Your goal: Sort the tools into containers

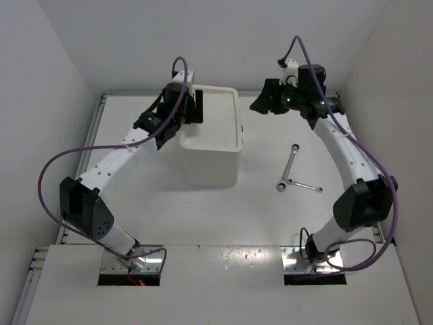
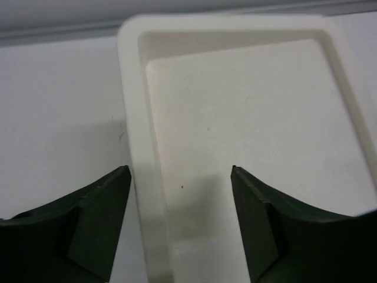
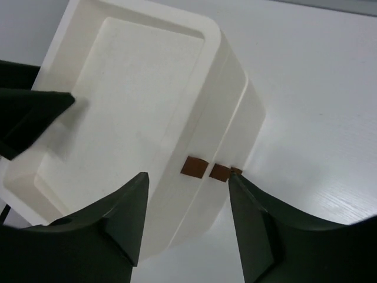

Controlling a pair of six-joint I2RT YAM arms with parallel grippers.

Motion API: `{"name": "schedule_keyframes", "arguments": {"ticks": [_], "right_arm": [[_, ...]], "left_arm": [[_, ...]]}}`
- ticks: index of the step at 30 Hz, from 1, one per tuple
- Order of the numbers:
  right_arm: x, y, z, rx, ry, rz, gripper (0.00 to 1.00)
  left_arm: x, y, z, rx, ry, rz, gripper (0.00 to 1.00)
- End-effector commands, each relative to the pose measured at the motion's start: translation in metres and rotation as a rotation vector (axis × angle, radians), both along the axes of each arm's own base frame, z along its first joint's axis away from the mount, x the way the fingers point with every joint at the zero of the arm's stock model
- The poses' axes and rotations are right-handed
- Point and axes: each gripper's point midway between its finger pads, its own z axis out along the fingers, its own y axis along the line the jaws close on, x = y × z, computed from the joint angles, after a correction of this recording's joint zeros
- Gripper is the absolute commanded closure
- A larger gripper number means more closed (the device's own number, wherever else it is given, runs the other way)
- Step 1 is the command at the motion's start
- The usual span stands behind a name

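Observation:
The tall white box (image 1: 210, 169) stands mid-table, its shallow top tray (image 1: 218, 120) bare. My left gripper (image 1: 197, 108) is open and empty above the tray's left rim; in the left wrist view (image 2: 181, 177) its jaws straddle the rim of the tray (image 2: 247, 112). My right gripper (image 1: 257, 103) is open and empty, raised to the right of the box. In the right wrist view (image 3: 187, 177) it looks down on the box's side with three dark red drawer handles (image 3: 194, 167). Two silver wrenches (image 1: 289, 164) (image 1: 304, 185) lie on the table right of the box. Pliers and scissors are out of view.
The drawers on the box's right side (image 3: 235, 118) look closed. A dark finger of the left gripper (image 3: 32, 112) shows over the tray in the right wrist view. White walls enclose the table on three sides.

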Motion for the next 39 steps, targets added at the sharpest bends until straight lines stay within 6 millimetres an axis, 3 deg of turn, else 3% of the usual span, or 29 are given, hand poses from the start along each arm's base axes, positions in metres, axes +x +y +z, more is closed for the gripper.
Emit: {"name": "schedule_keyframes", "arguments": {"ticks": [1, 3, 4, 7, 10, 12, 13, 14, 18, 20, 21, 25, 30, 39], "right_arm": [[-0.005, -0.032, 0.011, -0.095, -0.105, -0.047, 0.39], [-0.007, -0.047, 0.01, -0.127, -0.095, -0.107, 0.34], [-0.01, -0.052, 0.008, -0.128, -0.091, -0.116, 0.31], [-0.018, -0.075, -0.017, -0.185, 0.02, -0.174, 0.28], [-0.039, -0.103, -0.058, -0.24, 0.205, -0.223, 0.35], [-0.055, -0.122, -0.09, -0.255, 0.305, -0.263, 0.36], [-0.066, -0.133, -0.109, -0.286, 0.351, -0.296, 0.36], [-0.066, -0.136, -0.107, -0.295, 0.346, -0.319, 0.36], [-0.081, -0.157, -0.147, -0.409, 0.508, -0.431, 0.36], [-0.083, -0.162, -0.161, -0.451, 0.596, -0.473, 0.41], [-0.083, -0.162, -0.173, -0.473, 0.673, -0.457, 0.42], [-0.076, -0.159, -0.189, -0.473, 0.789, -0.459, 0.49], [-0.073, -0.16, -0.223, -0.5, 0.93, -0.489, 0.51], [-0.074, -0.159, -0.258, -0.45, 1.054, -0.493, 0.54]], "left_arm": [[0.001, 0.003, 0.079, -0.053, -0.137, -0.076, 0.22], [-0.001, 0.006, 0.112, -0.053, -0.208, -0.085, 0.1], [-0.002, 0.007, 0.118, -0.044, -0.216, -0.089, 0.02], [-0.007, 0.03, 0.145, -0.028, -0.262, -0.002, 0.0], [-0.016, 0.069, 0.156, -0.045, -0.291, 0.137, 0.0], [-0.025, 0.102, 0.148, -0.048, -0.287, 0.239, 0.0], [-0.026, 0.109, 0.134, -0.041, -0.261, 0.258, 0.0], [-0.029, 0.119, 0.14, -0.043, -0.276, 0.282, 0.0], [-0.038, 0.154, 0.106, -0.013, -0.218, 0.364, 0.0], [-0.044, 0.166, 0.1, -0.017, -0.213, 0.395, 0.0], [-0.044, 0.17, 0.085, -0.013, -0.182, 0.41, 0.0], [-0.043, 0.184, 0.067, -0.055, -0.147, 0.422, 0.0], [-0.044, 0.2, 0.055, -0.079, -0.12, 0.43, 0.0], [-0.04, 0.212, 0.039, -0.133, -0.087, 0.431, 0.0]]}}
